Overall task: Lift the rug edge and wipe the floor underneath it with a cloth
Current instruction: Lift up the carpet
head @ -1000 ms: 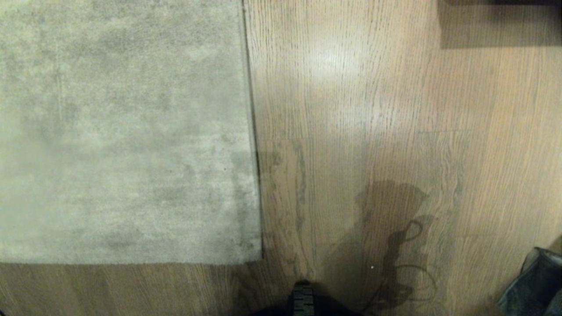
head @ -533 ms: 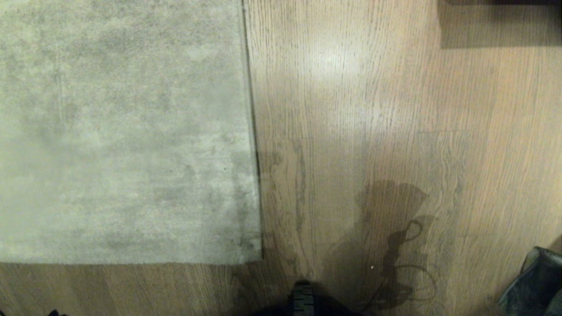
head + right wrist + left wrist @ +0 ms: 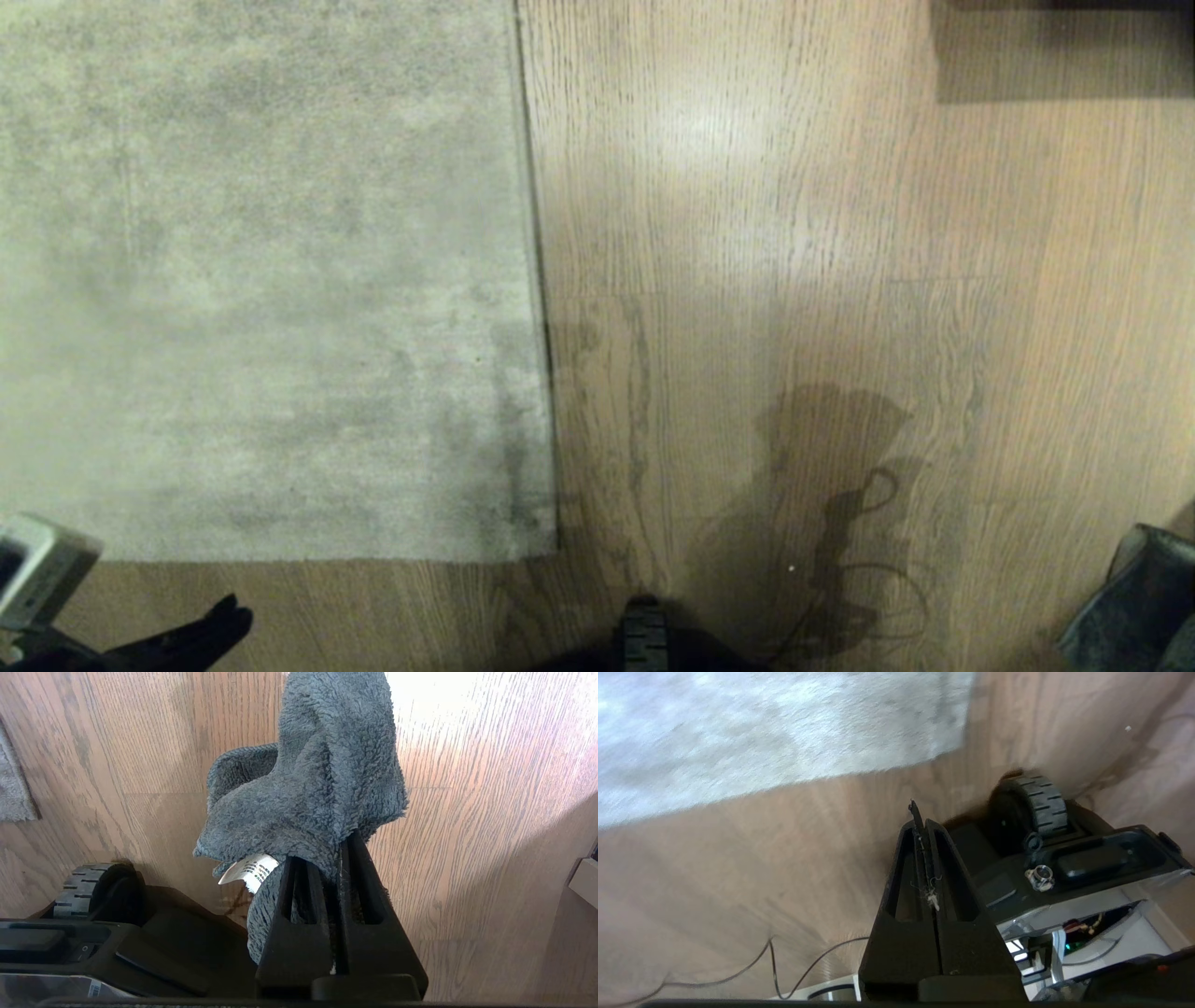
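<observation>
1. Rug edge (image 3: 537, 280): straight border of the pale grey-beige mottled low-pile rug, lying flat on the brown wood-grain plank floor (image 3: 794, 233); the rug corner sits near the robot base.
2. Left gripper (image 3: 219, 625): black, low at the left of the head view, above bare floor just beside the rug's near border; jaws together, holding nothing.
3. Right gripper (image 3: 337, 858): jaws clamped on the dark grey fleecy cloth (image 3: 317, 779), which carries a white label and hangs above the floor.
</observation>
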